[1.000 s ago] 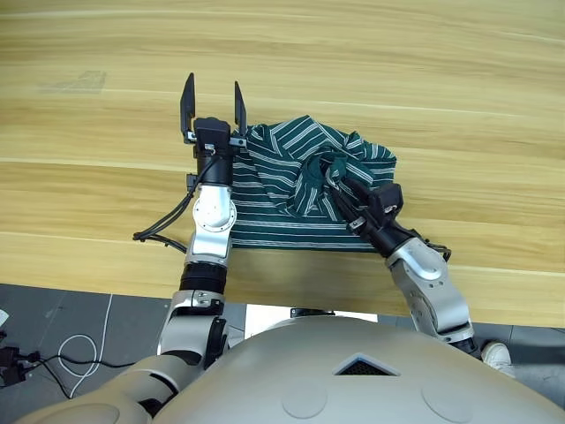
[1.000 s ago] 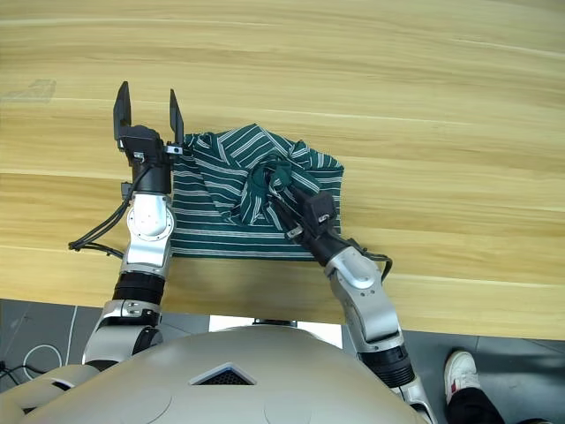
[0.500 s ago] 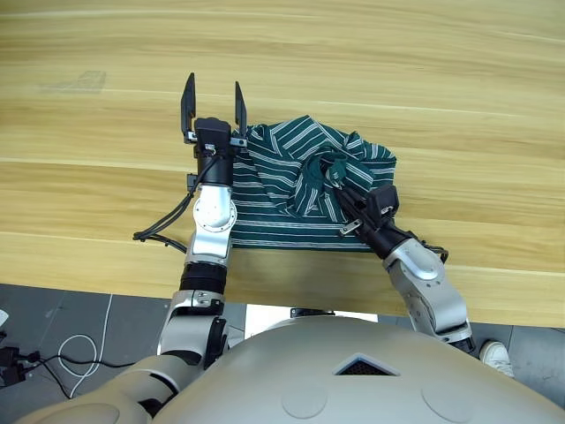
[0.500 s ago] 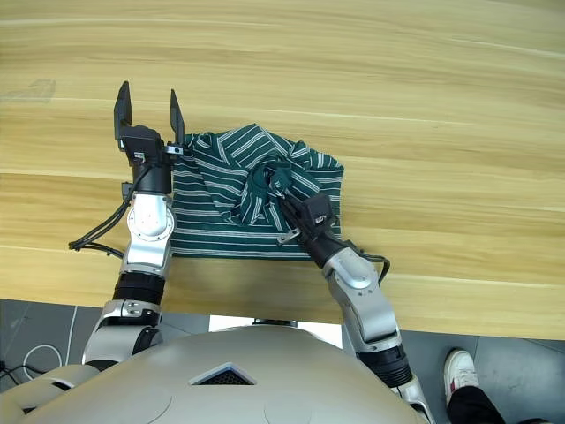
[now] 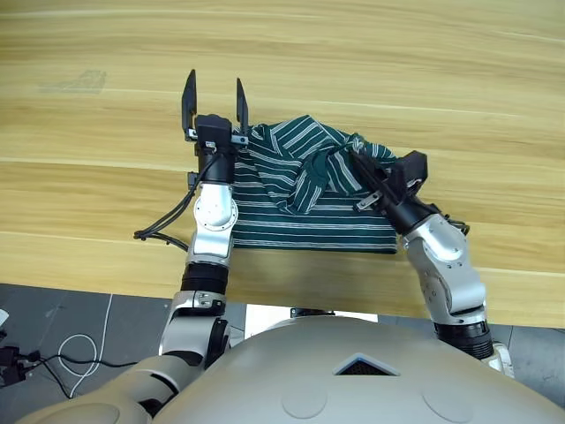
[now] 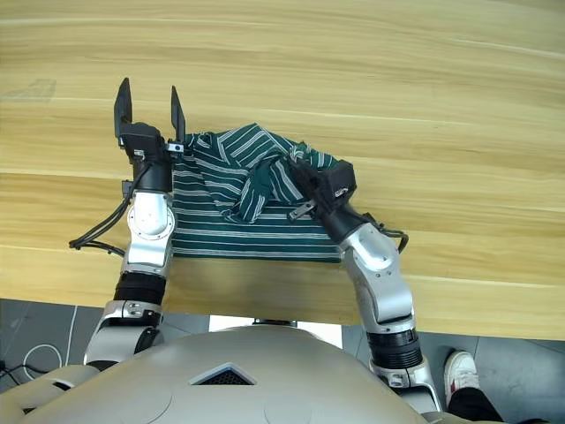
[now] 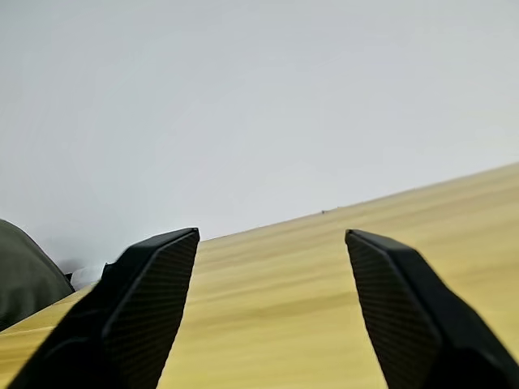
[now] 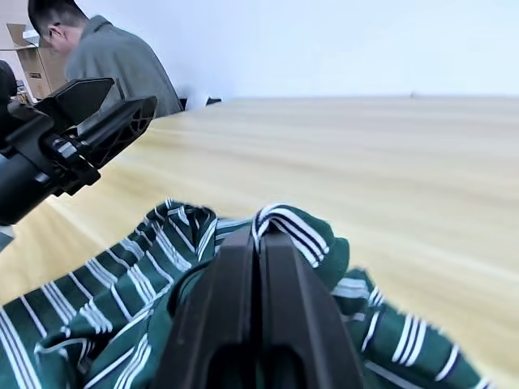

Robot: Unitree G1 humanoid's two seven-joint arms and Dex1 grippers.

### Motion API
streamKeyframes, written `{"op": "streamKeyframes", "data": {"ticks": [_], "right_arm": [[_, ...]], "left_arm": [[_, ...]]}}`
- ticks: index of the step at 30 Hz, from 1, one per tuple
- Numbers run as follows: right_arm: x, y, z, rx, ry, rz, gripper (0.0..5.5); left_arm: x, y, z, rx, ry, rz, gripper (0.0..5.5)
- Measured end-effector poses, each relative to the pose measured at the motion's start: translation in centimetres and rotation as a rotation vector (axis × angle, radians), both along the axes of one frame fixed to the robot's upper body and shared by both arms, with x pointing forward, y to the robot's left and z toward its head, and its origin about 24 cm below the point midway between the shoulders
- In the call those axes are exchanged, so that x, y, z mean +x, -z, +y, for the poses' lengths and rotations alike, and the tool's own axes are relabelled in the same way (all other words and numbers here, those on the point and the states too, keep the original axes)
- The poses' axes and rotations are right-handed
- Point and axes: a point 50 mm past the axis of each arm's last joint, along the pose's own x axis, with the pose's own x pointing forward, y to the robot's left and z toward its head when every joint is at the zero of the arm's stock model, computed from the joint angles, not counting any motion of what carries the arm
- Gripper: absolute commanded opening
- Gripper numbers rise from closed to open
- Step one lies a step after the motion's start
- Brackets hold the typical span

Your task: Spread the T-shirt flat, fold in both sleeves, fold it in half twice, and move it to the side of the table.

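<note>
A dark green T-shirt (image 5: 291, 199) with white stripes lies crumpled near the front edge of the wooden table (image 5: 371, 62). My right gripper (image 5: 357, 159) is shut on a fold of the T-shirt (image 8: 296, 239) at its right side, holding the cloth slightly lifted. Its closed fingers (image 8: 259, 300) pinch striped fabric in the right wrist view. My left gripper (image 5: 214, 93) stands open at the shirt's far left corner, fingers pointing away over bare wood, with nothing between them. In the left wrist view its fingertips (image 7: 150, 284) frame bare table.
The wooden table extends far beyond the shirt and to both sides. The table's front edge (image 5: 291, 296) runs just below the shirt's hem. A black cable (image 5: 163, 225) trails from my left arm.
My right gripper has dragged its pinched fold of T-shirt from the bunched middle toward the right and slightly farther back. The left arm has kept still.
</note>
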Motion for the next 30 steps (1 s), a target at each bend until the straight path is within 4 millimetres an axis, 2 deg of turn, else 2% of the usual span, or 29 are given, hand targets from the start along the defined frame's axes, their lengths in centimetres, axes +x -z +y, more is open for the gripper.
{"op": "streamKeyframes", "data": {"ticks": [2, 4, 7, 11, 14, 18, 21, 30], "right_arm": [[0.2, -0.4, -0.2, -0.007, -0.003, -0.020, 0.03], [0.3, -1.1, -0.2, -0.009, -0.015, -0.054, 0.03], [0.7, -2.0, 0.0, -0.009, -0.029, -0.097, 0.03], [0.7, -2.0, 0.4, -0.021, -0.043, -0.107, 0.03], [0.7, -2.1, 0.8, -0.024, -0.055, -0.110, 0.03], [1.1, -2.6, 1.3, -0.035, -0.061, -0.141, 0.03], [1.0, -2.6, 1.8, -0.040, -0.076, -0.146, 0.03], [0.9, -2.5, 2.4, -0.029, -0.095, -0.142, 0.03]], "left_arm": [[-0.9, -1.7, -0.1, -0.057, 0.022, -0.023, 3.39], [-2.6, -2.5, -0.5, -0.093, 0.075, 0.006, 3.39], [-5.8, -1.0, -2.0, -0.136, 0.212, 0.196, 3.39], [-9.4, -0.2, -4.2, -0.204, 0.432, 0.375, 3.39], [-11.2, 1.8, -4.9, -0.270, 0.449, 0.533, 3.39], [-11.4, 2.9, -6.6, -0.292, 0.452, 0.577, 3.39], [-10.9, 2.3, -8.2, -0.346, 0.483, 0.546, 3.39], [-9.8, 1.9, -8.5, -0.343, 0.465, 0.508, 3.39]]}}
